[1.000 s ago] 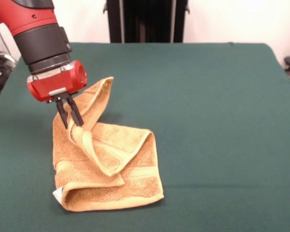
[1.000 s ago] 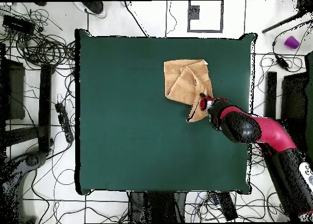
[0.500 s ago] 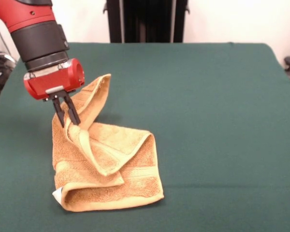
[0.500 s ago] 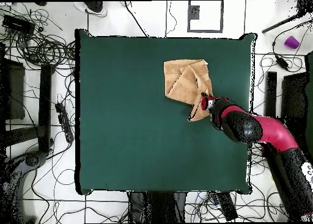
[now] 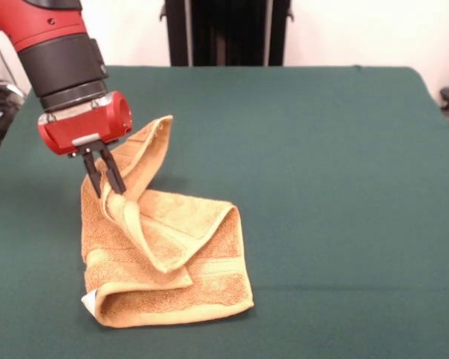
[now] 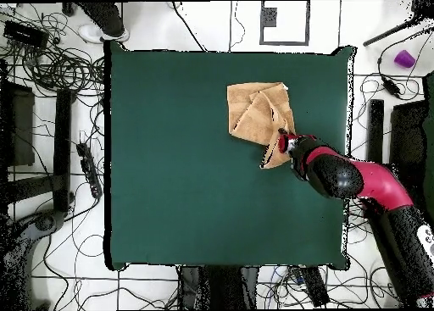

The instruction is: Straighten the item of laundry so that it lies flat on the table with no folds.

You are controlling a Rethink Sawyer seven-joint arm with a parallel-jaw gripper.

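Front view: gripper [image 5: 110, 190] pinches the folded towel's [image 5: 165, 258] raised edge, cloth heaped below it.

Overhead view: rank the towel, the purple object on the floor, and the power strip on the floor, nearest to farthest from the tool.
From the tool:
1. Towel, pinched at its edge.
2. Purple object, off the table's upper right corner.
3. Power strip, beyond the table's left edge.

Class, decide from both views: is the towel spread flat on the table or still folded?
Still folded. The towel lies doubled over itself, with one edge raised off the table, pinched in the gripper.
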